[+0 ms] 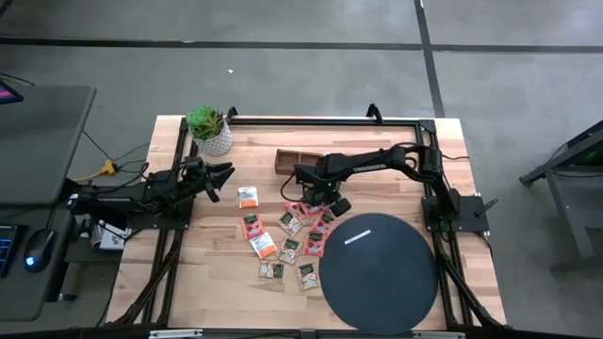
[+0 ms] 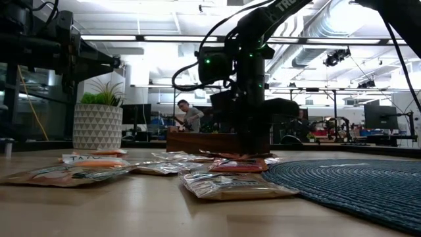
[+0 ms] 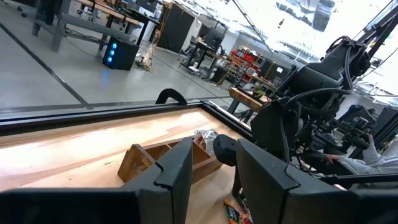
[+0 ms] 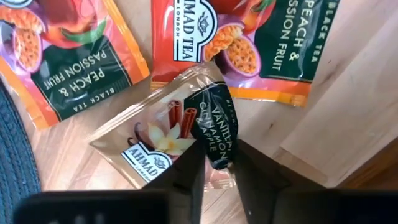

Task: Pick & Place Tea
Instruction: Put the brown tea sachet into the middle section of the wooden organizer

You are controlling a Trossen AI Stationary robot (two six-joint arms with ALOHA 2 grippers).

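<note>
Several small tea sachets (image 1: 283,235) in orange, red, green and silver lie flat on the wooden table left of the black disc (image 1: 379,268). One white and orange sachet (image 1: 247,196) lies apart, nearer the left arm. My right gripper (image 1: 316,201) is down among the sachets by the disc's far left rim and is closing on a silvery vanilla-cinnamon sachet (image 4: 165,140). That sachet lies beside two orange peach sachets (image 4: 68,56), a corner just over the edge of one. My left gripper (image 1: 224,174) waits open above the table's left side, pointing toward the wooden tray (image 3: 168,158). My right gripper (image 4: 217,165) has the silvery sachet between its two fingers at its dark-green printed edge (image 4: 217,134), coming from above and pointing down. The foil buckles there. The rest of the sachet spreads out below the fingers mostly over the table.
A brown wooden three-compartment tray (image 1: 300,162) sits just beyond the right gripper toward the far edge. A potted plant in a white pot (image 1: 212,134) stands at the far left corner. The black disc fills the near right. Bare wood lies near the left and near edges.
</note>
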